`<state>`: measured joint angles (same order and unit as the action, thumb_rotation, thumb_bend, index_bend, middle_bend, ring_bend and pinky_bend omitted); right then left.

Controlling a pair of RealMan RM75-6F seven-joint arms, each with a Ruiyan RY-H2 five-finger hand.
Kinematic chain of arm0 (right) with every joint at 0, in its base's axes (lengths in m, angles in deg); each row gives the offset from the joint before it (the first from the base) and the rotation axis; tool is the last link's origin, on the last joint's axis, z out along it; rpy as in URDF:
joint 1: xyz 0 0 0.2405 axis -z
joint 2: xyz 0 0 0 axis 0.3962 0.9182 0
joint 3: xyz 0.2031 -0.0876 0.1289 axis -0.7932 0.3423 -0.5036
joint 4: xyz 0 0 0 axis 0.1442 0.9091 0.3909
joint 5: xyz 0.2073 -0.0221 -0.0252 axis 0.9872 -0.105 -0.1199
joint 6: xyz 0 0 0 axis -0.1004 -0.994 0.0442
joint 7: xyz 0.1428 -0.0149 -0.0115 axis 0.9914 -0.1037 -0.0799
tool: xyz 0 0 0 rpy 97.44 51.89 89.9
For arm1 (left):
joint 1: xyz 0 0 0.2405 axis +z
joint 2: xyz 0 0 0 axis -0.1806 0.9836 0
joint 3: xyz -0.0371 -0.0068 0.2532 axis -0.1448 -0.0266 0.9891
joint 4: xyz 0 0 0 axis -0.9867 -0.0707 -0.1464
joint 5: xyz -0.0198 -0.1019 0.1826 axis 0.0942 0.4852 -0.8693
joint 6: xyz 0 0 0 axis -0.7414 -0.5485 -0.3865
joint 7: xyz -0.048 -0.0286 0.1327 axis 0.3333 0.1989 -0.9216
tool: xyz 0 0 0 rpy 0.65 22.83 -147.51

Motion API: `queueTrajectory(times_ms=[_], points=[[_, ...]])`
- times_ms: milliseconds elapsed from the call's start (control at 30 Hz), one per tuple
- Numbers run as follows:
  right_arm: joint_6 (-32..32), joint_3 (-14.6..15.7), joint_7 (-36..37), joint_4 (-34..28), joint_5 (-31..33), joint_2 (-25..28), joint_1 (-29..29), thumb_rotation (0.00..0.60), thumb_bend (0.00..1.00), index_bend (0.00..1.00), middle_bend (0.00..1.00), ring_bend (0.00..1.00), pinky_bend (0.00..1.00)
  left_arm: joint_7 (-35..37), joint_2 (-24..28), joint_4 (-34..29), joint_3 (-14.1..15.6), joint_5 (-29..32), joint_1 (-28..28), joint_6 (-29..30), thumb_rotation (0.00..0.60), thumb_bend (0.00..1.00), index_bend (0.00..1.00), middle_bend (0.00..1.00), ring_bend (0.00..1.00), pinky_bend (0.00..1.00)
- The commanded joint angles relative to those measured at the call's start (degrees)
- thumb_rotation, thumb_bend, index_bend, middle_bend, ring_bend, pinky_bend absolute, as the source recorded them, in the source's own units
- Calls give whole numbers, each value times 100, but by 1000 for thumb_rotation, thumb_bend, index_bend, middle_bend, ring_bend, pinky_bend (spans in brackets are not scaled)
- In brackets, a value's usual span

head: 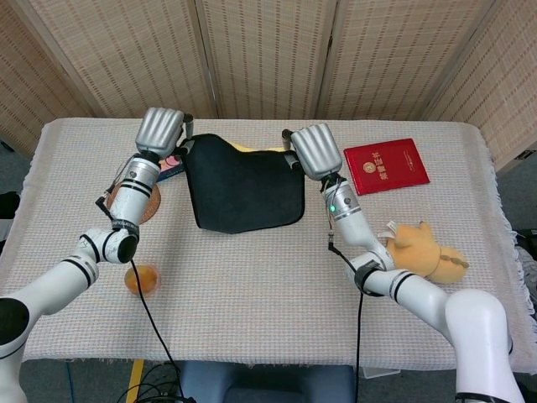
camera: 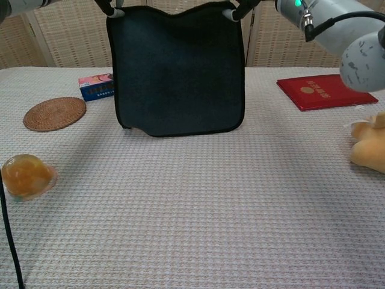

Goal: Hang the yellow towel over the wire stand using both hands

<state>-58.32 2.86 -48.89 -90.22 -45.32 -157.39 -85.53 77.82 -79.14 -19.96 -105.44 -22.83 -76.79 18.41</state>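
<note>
On your bench [camera: 198,229] you have a round woven coaster [camera: 55,113] at the far left, a small blue and pink box [camera: 96,85] just behind it, an orange jelly cup [camera: 25,176] nearer you, a red booklet [camera: 326,91] far right, and a tan plush toy [head: 428,250] nearer.

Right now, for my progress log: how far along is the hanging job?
Done: the cloth is picked up and spread out, dark side toward the chest camera. In hand: the left hand and right hand each hold a top corner. Left: draping it, though no stand shows in either view.
</note>
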Motion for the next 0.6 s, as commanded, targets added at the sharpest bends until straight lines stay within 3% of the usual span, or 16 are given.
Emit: queueTrajectory(times_ms=[33,267,333,467,600], points=[[123,38,-37,321,42,-172,-155,600,472,669,945,1000,1000,-154,-217,343,71,44,-124,-114,600,543,704,1000,962,1000],[351,63,-105,830,161,-436,-356,600,471,655,938,1000,1000,-279,-558,908,111,139,-292,-369,600,536,680,1000,952,1000],[450,63,-161,968,222,-501,-410,600,449,572,931,1000,1000,-358,-647,1079,131,175,-339,-469,600,536,642,1000,947,1000],[616,17,-291,1156,384,-593,-493,600,384,246,911,1000,1000,-493,-758,1284,129,285,-404,-642,600,529,426,1000,938,1000],[835,-31,-465,1261,580,-640,-562,600,297,34,892,1000,1000,-582,-857,1410,95,401,-440,-723,600,392,258,995,926,1000]])
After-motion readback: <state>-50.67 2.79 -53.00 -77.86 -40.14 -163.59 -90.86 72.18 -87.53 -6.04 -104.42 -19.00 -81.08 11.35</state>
